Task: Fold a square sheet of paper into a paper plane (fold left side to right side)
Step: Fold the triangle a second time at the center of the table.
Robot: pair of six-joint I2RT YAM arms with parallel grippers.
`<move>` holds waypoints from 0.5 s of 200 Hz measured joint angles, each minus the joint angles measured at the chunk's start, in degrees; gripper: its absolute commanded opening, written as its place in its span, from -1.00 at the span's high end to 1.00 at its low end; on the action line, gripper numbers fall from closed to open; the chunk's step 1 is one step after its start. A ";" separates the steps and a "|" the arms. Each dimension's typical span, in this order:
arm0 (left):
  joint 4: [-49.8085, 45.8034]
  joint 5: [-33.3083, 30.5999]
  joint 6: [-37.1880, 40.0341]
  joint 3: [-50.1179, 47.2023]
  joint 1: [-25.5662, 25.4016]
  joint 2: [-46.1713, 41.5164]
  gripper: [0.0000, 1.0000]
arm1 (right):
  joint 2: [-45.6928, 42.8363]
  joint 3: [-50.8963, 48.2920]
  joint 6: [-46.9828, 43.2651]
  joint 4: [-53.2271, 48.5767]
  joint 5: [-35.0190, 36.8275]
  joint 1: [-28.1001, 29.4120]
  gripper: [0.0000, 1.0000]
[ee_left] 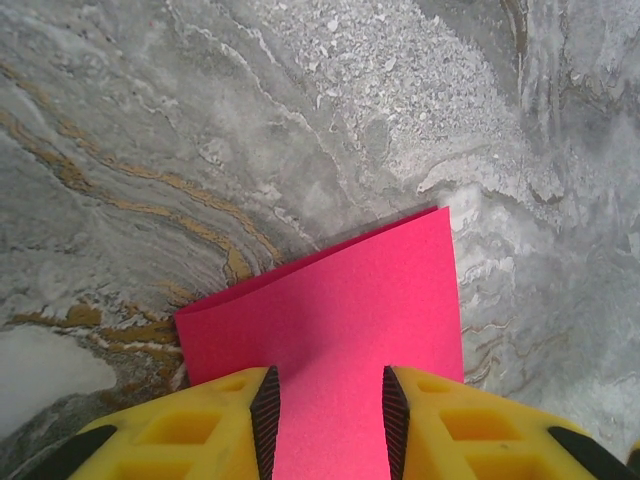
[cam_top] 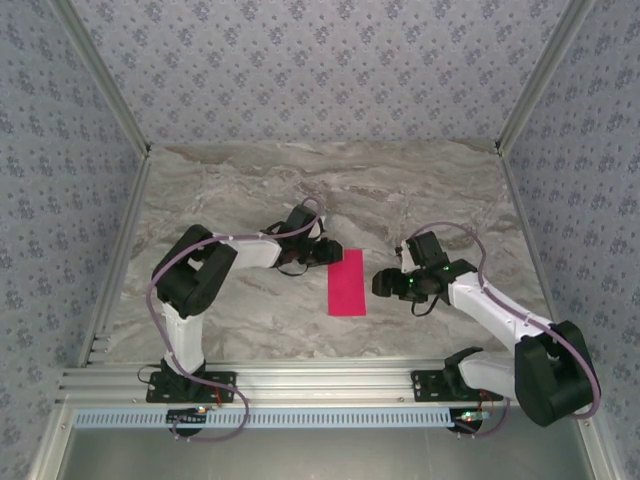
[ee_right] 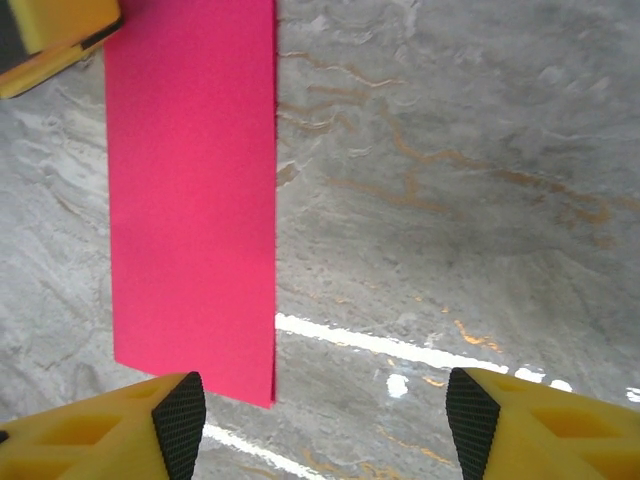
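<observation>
The square sheet of paper (cam_top: 347, 283) is bright magenta-pink and lies flat mid-table, folded in half into a narrow upright rectangle. No paper plane is in view. My left gripper (cam_top: 318, 256) sits at the sheet's far left corner. In the left wrist view its jaws (ee_left: 325, 412) stand a little apart just above the paper (ee_left: 340, 320), whose folded edge bulges slightly at the left. My right gripper (cam_top: 386, 283) hovers just right of the sheet. In the right wrist view it is wide open (ee_right: 315, 420) over bare table, beside the paper's (ee_right: 190, 200) right edge.
The marble-patterned tabletop (cam_top: 250, 190) is walled by patterned panels at the back and sides. An aluminium rail (cam_top: 320, 380) runs along the near edge by the arm bases. One yellow finger (ee_right: 50, 35) of the left gripper shows in the right wrist view.
</observation>
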 measured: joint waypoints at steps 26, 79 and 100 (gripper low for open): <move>0.63 -0.50 0.00 -0.72 -0.26 -0.46 0.30 | 2.91 0.44 0.02 0.20 -2.56 0.02 -0.35; -2.01 -0.96 -0.02 -4.74 -2.05 -6.93 0.21 | 3.98 1.03 0.24 0.24 -2.75 0.02 -0.36; -2.19 -1.05 -0.09 -5.68 -3.15 -10.45 0.21 | 4.59 1.25 0.26 0.44 -2.75 0.02 -0.36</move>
